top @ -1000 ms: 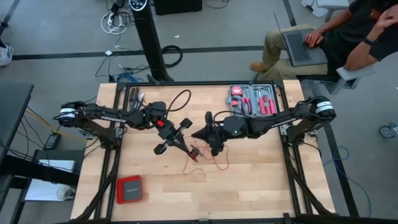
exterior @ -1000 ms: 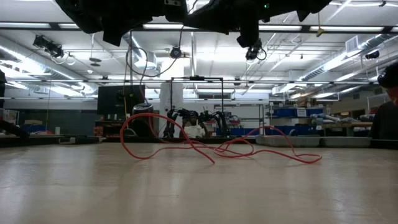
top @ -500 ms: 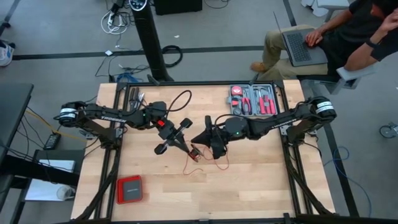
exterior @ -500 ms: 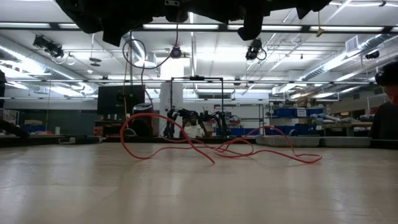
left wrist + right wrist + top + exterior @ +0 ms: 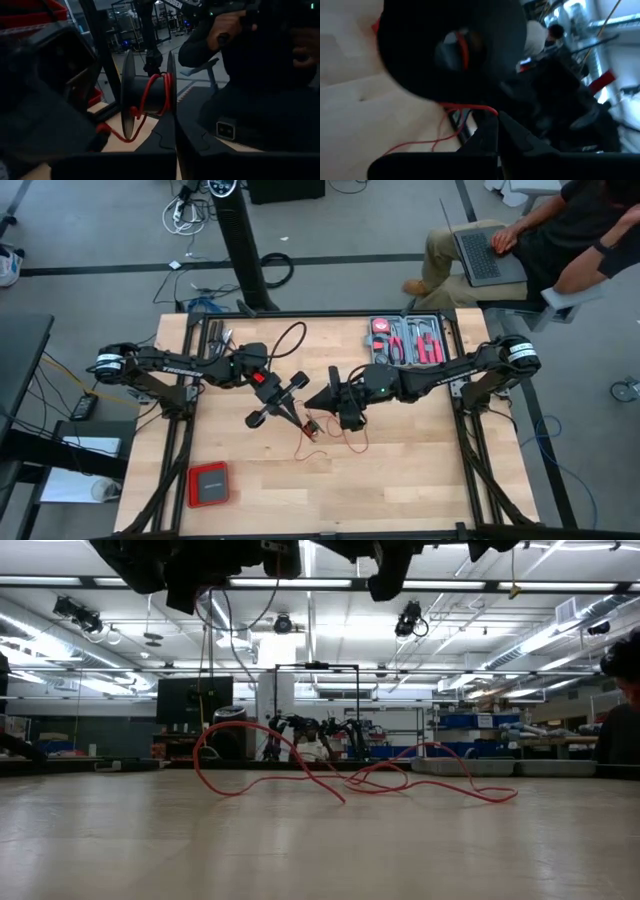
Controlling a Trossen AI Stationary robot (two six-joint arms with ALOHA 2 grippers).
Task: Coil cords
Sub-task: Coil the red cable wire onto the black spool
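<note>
Thin red wire cord [image 5: 350, 780] is lying in loose loops mid-counter [image 5: 400, 470], partly wound on a black plastic spool [image 5: 147, 97]. Left hand [image 5: 272, 402], closed, is holding that spool; right hand [image 5: 318, 400], fingers shut, is hovering just beside it, above the cord.

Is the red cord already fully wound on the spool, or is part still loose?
Partly wound. A few turns sit on the black spool; the rest of the red cord lies loose on the table.
</note>
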